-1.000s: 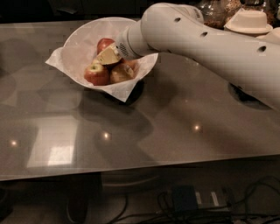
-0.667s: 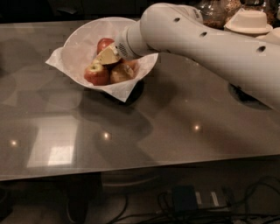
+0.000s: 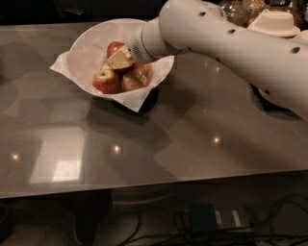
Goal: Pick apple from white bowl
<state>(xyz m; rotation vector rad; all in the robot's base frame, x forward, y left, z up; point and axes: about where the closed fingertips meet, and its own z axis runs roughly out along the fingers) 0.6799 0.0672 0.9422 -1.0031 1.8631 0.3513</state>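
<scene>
The white bowl (image 3: 84,50), lined with white paper whose corners stick out over the rim, stands on the far left part of the glass table (image 3: 159,144). Several apples lie in it. The deepest red apple (image 3: 113,48) lies at the back. A red-and-yellow apple (image 3: 106,80) lies at the front left and a yellower one (image 3: 134,79) at the front right. My gripper (image 3: 123,61) reaches in from the right on the big white arm (image 3: 226,43). It is down among the apples, just in front of the deep red one, and hides the middle of the pile.
Stacked pale plates (image 3: 276,22) and glass jars (image 3: 245,10) stand at the far right of the table. A dark round base (image 3: 269,102) sits under my arm on the right. Cables and a power strip (image 3: 211,218) lie on the floor below the near table edge.
</scene>
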